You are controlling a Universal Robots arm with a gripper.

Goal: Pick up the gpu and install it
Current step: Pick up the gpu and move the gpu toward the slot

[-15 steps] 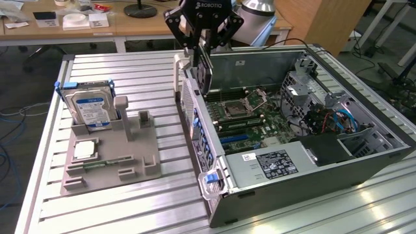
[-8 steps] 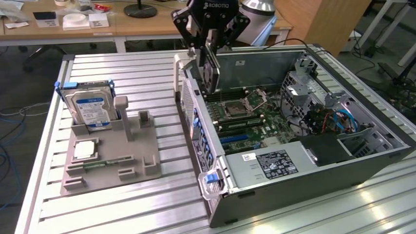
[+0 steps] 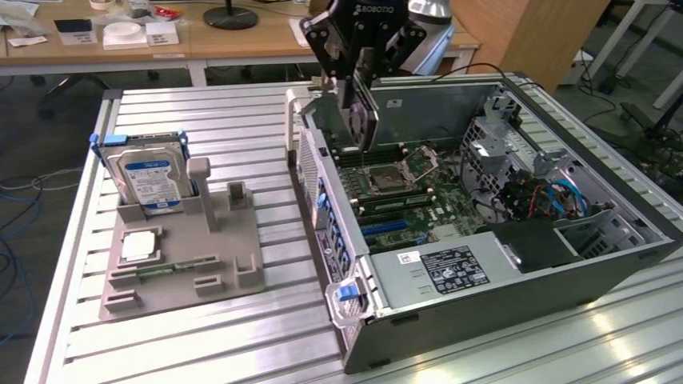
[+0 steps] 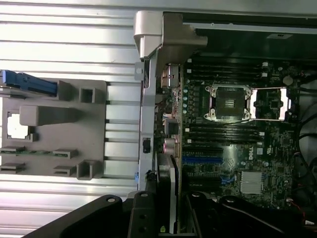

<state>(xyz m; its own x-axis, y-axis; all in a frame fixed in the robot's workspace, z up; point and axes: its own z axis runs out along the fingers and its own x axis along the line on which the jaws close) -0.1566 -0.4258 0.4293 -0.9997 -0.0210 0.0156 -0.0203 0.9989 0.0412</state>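
Note:
The gpu [image 3: 361, 120] hangs on edge, upright, with my gripper [image 3: 360, 76] shut on its upper edge. It is over the open computer case [image 3: 597, 264], near the rear wall, high above the motherboard [image 3: 411, 196]. Its fan side faces the case's rear panel. In the wrist view the gpu [image 4: 173, 191] shows edge-on as a thin strip between my black fingers [image 4: 143, 218], crosswise to the blue expansion slots [image 4: 203, 159] and beside the rear wall [image 4: 146, 119].
A grey holder block [image 3: 213, 240] lies on the ribbed metal table at the exterior view's left, carrying an upright hard drive [image 3: 149, 180], a square chip [image 3: 139, 246] and a memory stick [image 3: 144, 276]. Cables and a drive cage [image 3: 533, 192] crowd the case's far side.

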